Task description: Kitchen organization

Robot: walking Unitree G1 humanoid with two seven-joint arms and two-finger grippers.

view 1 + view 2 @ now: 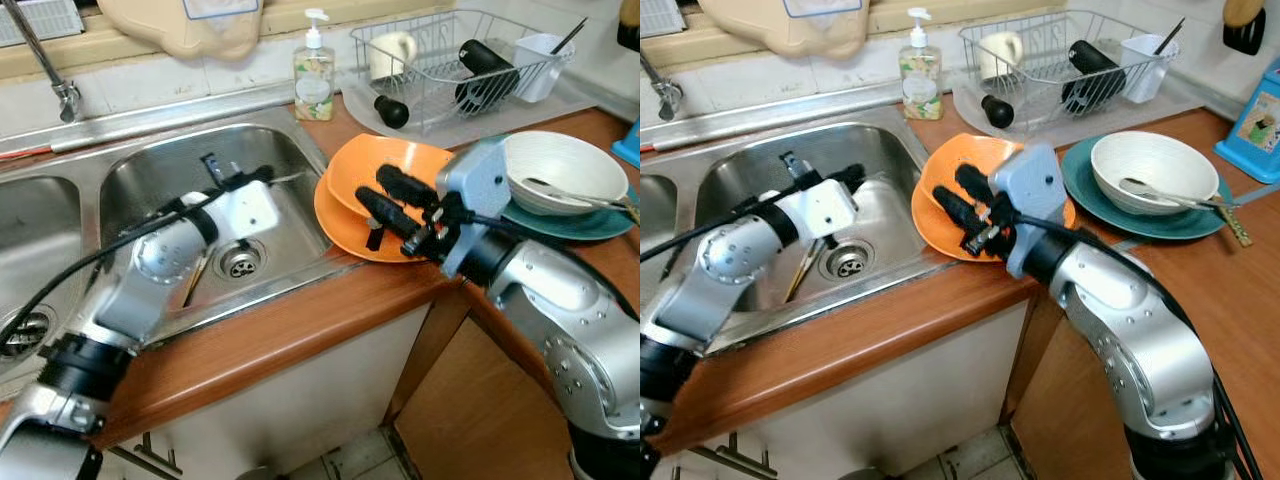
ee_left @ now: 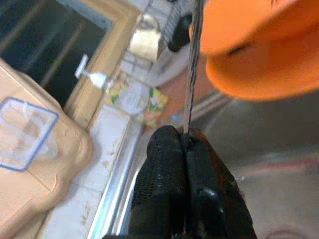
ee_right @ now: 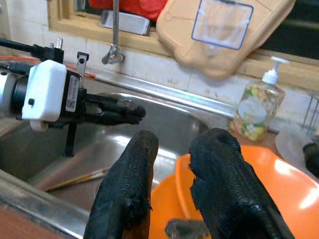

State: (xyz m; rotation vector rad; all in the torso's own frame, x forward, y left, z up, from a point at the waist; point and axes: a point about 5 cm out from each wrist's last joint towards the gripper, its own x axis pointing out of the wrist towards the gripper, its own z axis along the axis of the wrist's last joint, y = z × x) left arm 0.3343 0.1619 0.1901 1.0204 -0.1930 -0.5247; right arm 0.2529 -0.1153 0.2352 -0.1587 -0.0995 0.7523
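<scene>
My left gripper reaches into the steel sink and is shut on a thin metal utensil, whose shaft points toward the orange bowls. Two stacked orange bowls rest on the wooden counter at the sink's right edge. Just above them my right gripper is open, its fingers apart with nothing between them, pointing toward the sink. Wooden chopsticks lie on the sink floor near the drain.
Right of the bowls, a white bowl with a spoon sits on a teal plate. A wire dish rack stands behind them, and a soap bottle beside it. The faucet is at the back left, a beige board on the sill.
</scene>
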